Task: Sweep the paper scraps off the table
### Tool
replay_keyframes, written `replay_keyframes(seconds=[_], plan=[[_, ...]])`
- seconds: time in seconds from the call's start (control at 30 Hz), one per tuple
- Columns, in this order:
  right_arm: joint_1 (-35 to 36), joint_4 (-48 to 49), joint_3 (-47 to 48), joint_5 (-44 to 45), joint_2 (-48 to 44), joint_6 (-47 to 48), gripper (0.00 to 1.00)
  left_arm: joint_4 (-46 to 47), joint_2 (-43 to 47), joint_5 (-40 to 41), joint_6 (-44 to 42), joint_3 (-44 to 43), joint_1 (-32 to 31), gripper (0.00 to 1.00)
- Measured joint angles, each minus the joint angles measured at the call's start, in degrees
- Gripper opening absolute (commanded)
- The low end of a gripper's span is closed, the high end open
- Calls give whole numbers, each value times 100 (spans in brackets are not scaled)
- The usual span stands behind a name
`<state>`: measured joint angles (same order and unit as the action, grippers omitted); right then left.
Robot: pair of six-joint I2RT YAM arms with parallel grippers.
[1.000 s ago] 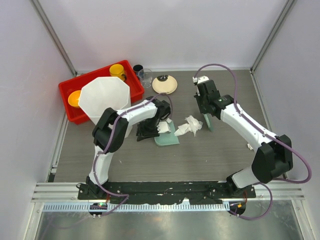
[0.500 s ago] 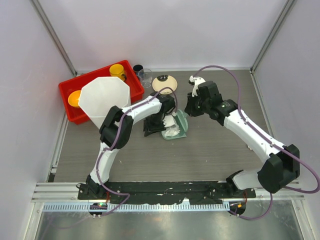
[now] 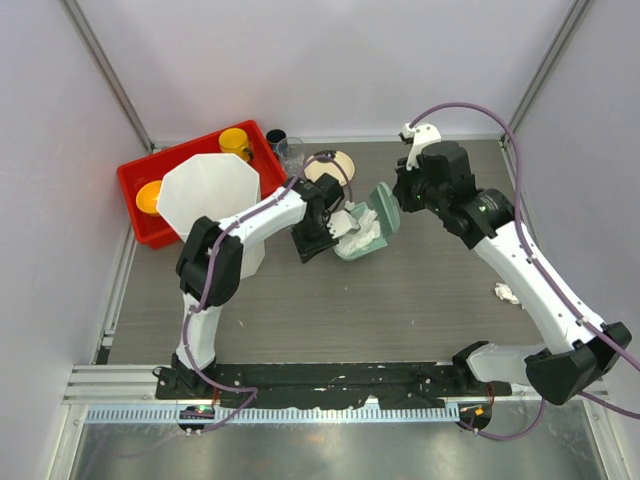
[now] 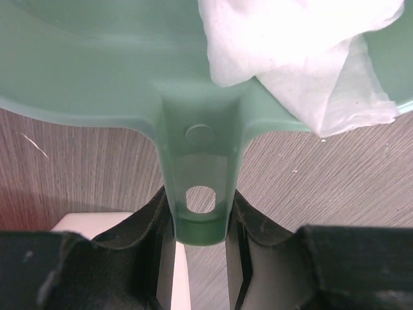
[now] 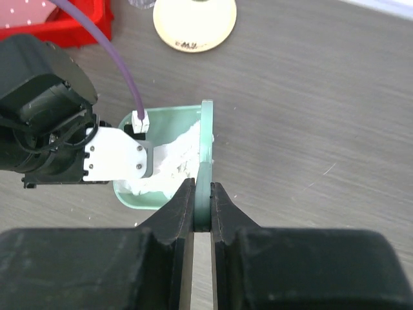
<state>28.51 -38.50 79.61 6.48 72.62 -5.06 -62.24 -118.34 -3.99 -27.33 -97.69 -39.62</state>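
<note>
Crumpled white paper scraps [image 3: 362, 232] lie in a pale green dustpan [image 3: 372, 246] held just above the table [image 3: 400, 310]. My left gripper [image 3: 314, 237] is shut on the dustpan's handle [image 4: 200, 200], and the scraps [image 4: 297, 51] fill the pan [image 4: 97, 64] ahead of it. A flat green scraper [image 5: 206, 155] is lifted above the pan's open side, with my right gripper [image 5: 202, 194] shut on it. From above, the right gripper [image 3: 402, 196] is right of the pan. One small scrap [image 3: 507, 293] lies alone on the table at the right, under the right arm.
A tall white octagonal bin [image 3: 210, 200] stands left of the dustpan, in front of a red tray [image 3: 135, 185] holding yellow cups [image 3: 235, 140]. A dark cup [image 3: 276, 137], a clear glass [image 3: 292, 153] and a round cream plate [image 3: 330, 166] sit at the back.
The right arm pushed the scraper left, driving the loose scraps into the dustpan. Both grippers then moved toward the back with the loaded pan, the scraper lifting up off its mouth.
</note>
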Motion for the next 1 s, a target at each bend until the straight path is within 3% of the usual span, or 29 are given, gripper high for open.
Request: replay_keyframes(seconds=[0.4,0.67,1.0], plan=[[0,-199,640,184,-164,243,1,337,151,-164,216,0,0,0],[0,-501,1394,730,-323,306,1,452,730,28,345,-46,0,0],[0,-573,1469,1792,-1462,398,1,0,855,157,566,-1237,70,0]])
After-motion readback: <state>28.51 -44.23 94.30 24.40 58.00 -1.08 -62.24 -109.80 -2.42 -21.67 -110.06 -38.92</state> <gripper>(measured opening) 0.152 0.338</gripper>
